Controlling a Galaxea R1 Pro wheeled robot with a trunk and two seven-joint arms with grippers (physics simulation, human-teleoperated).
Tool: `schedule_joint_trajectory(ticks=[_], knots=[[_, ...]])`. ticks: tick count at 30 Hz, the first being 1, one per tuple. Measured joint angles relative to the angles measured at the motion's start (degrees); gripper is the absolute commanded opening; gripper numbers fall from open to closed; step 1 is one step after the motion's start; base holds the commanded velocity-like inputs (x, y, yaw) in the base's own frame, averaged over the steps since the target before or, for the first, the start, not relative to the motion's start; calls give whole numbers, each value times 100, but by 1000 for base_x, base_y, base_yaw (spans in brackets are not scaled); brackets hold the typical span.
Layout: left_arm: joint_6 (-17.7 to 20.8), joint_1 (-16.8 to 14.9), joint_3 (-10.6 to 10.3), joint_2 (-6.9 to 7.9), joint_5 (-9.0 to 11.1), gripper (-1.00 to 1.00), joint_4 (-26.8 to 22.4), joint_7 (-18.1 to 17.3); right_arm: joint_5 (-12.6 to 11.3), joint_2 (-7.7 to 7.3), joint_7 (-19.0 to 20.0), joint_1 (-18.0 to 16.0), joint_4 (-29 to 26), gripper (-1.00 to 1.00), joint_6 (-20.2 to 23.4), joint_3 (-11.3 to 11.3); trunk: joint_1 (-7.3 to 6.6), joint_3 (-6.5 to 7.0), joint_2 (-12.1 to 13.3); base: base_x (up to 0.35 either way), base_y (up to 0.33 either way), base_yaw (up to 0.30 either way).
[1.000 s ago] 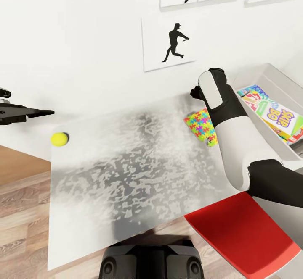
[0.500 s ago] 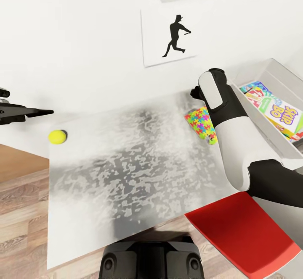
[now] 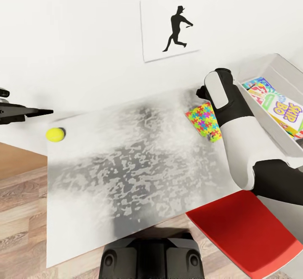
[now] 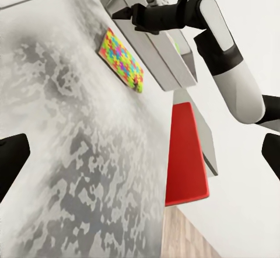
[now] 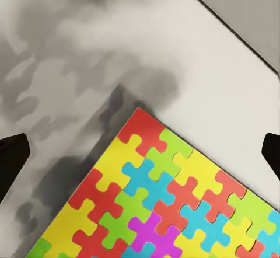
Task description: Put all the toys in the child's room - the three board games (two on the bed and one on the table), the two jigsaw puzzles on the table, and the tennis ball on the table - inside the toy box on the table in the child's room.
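The tennis ball [image 3: 55, 134] rests at the table's [image 3: 126, 178] far left corner. My left gripper [image 3: 42, 111] hovers just left of it, off the table edge; its fingertips [image 4: 11, 159] stand wide apart, open and empty. A multicolour jigsaw puzzle [image 3: 204, 121] [image 4: 121, 59] [image 5: 169, 199] lies flat beside the toy box [image 3: 261, 67] [image 4: 157, 48]. My right gripper [image 4: 119, 14] [image 5: 140, 153] hangs open above the puzzle's corner, holding nothing. The green and yellow SKIP BO board game [image 3: 286, 113] lies inside the toy box with another colourful box under it. The bed is out of view.
A red chair [image 3: 244, 232] [image 4: 186, 153] stands against the table's near right side. The white wall with black silhouette pictures [image 3: 170, 31] runs behind the table. Wood floor [image 3: 21, 211] shows at the left. My base [image 3: 151, 258] sits at the table's front edge.
The whole view has tilted slightly, so pictures and toy box sit higher. My right forearm has shifted a little right, uncovering more of the puzzle. The left gripper and ball have stayed put.
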Motion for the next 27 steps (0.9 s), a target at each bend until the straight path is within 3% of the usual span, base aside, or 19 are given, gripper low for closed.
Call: schedule_joint_trajectory(ticks=[7,27], knots=[[0,0,11,4,0,100,0,0,0,-3,-2,-8,0,100,0,0,0,-66,0,0,0,0],[0,0,18,226,62,100,0,1,0,8,-5,-44,-1,100,17,0,0,-254,0,0,0,0]])
